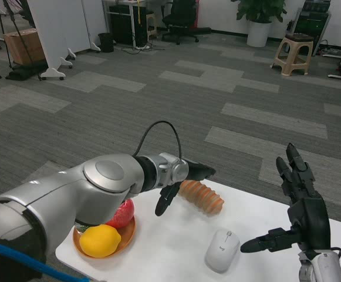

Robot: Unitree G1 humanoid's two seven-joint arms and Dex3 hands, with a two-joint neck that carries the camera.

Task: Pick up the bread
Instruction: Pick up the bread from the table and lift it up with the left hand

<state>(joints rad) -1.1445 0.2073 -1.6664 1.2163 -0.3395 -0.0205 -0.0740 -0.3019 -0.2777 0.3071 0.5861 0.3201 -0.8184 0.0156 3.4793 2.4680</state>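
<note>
Brown bread [202, 197] just beyond left hand [181, 179] fingers [165, 200], ungrasped

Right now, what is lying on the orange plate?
On the orange plate lie a yellow lemon and a red fruit. The left forearm covers the plate's far-left part, so anything more there cannot be seen.

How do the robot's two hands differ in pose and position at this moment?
The left hand reaches across the white table, right at the ridged orange-brown bread; the right hand hovers apart, near the white computer mouse. The left's fingers point to the right; the right's fingers spread upward. Both are black.
</note>
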